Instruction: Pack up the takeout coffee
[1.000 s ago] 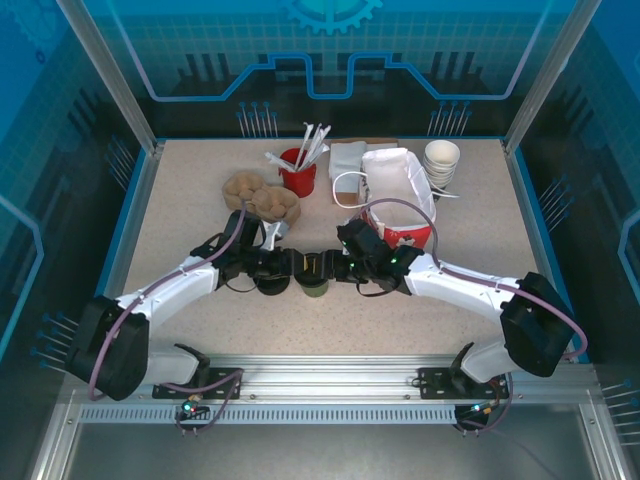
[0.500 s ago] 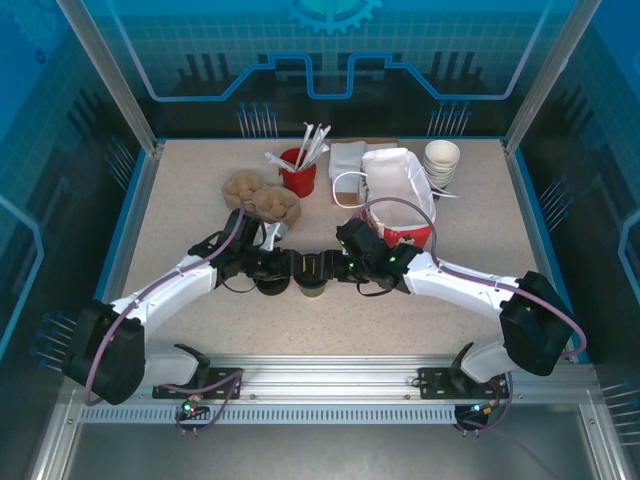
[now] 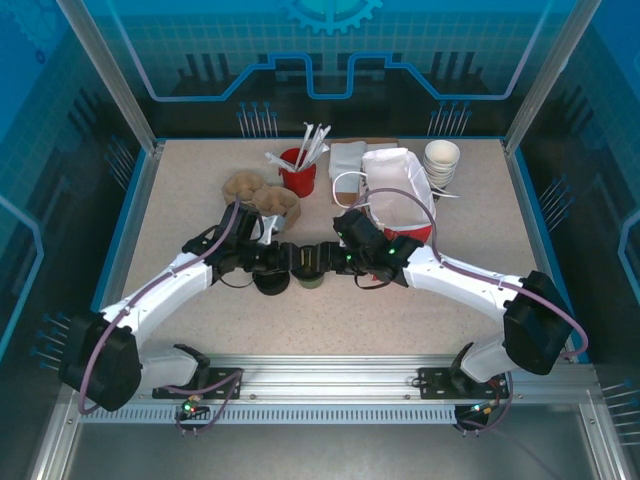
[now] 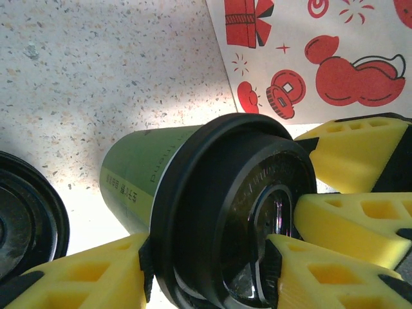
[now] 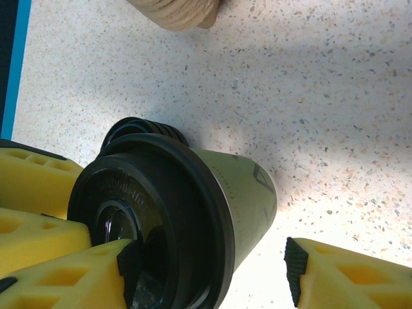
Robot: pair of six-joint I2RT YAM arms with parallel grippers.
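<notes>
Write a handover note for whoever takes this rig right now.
Left gripper: fingers at the coffee's lid; firm grip unclear.
Right gripper: open, one finger clear of the coffee.
Coffee: lidded, mid-table, between both grippers, just short of the bag.
Done: lid is on.
To do: get the coffee into the bag.

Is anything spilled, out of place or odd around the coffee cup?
No spill or damage. The small olive-green paper cup with its round black plastic lid has the lid seated. One oddity: a stack of loose black plastic lids lies flat on the speckled table right beside it, capping nothing.
</notes>
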